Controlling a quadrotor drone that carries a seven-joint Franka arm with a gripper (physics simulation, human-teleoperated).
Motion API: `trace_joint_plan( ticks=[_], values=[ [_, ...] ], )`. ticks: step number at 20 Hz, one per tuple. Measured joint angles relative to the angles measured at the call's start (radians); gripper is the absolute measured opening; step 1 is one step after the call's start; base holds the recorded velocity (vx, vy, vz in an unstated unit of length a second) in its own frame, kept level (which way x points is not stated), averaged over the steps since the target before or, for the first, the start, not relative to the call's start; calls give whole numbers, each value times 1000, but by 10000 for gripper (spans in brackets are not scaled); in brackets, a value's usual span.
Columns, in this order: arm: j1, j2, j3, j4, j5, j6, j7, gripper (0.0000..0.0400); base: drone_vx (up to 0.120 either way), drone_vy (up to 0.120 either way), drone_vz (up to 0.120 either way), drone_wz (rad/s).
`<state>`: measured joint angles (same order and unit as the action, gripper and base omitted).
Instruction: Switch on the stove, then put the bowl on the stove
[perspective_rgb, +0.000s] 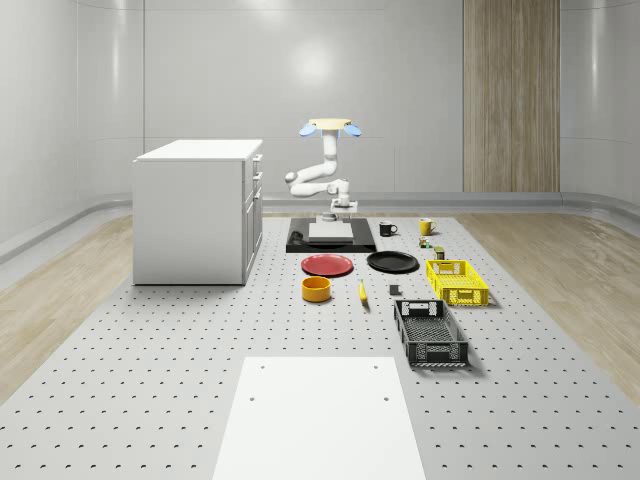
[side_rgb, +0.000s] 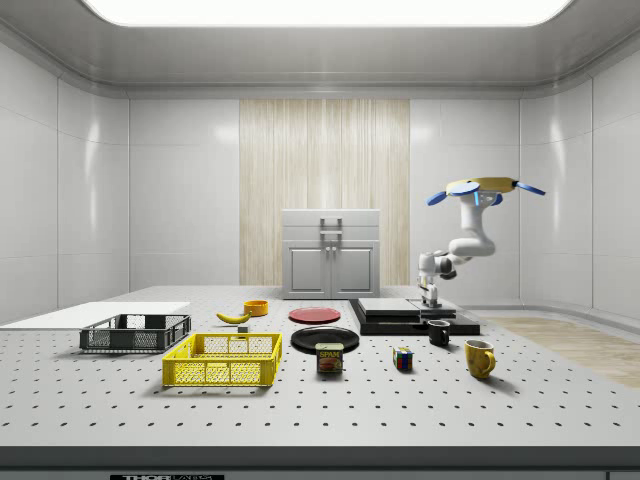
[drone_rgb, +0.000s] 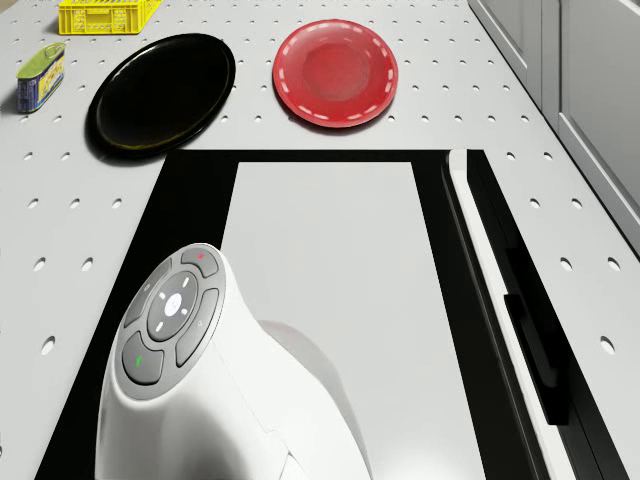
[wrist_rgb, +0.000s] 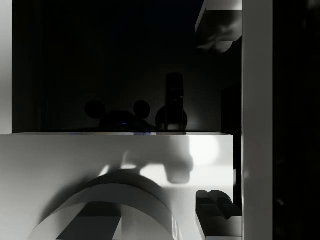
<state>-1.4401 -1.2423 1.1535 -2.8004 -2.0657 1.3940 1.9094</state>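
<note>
The stove (perspective_rgb: 330, 236) is a flat black base with a pale grey plate, at the back of the table beside the cabinet. The drone (perspective_rgb: 331, 127) hovers above the stove's far edge, its arm bent downward. My gripper (perspective_rgb: 341, 211) points down just above the stove's far side, and it hangs over the stove (side_rgb: 410, 315) in the side view (side_rgb: 432, 297). An orange-yellow bowl (perspective_rgb: 317, 289) stands upright on the table nearer the front, well apart from the gripper, past a red plate (perspective_rgb: 327, 265). The drone view looks down along the white arm (drone_rgb: 200, 380) onto the grey plate (drone_rgb: 330, 280).
A white cabinet (perspective_rgb: 195, 210) stands at the whole-scene view's left of the stove. A black plate (perspective_rgb: 392, 262), banana (perspective_rgb: 362, 292), yellow crate (perspective_rgb: 457, 281) and black crate (perspective_rgb: 430, 333) lie nearer the front. A black mug (perspective_rgb: 387, 228) and yellow mug (perspective_rgb: 426, 226) stand beside the stove.
</note>
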Motion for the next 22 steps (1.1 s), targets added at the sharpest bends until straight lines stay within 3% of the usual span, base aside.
trace_joint_plan(
  ticks=[9, 15, 19, 22],
  values=[
    [80, -42, -3, -16, 12, 33, -63, 400, 0, 0, 0, 0],
    [175, -84, -4, -29, 25, 67, -144, 400, 0, 0, 113, 0],
    [227, -106, -3, -33, 33, 86, -192, 400, 110, -100, 120, 0],
    [249, -117, -1, -34, 37, 96, -213, 400, 120, -40, 13, 0]
  ],
)
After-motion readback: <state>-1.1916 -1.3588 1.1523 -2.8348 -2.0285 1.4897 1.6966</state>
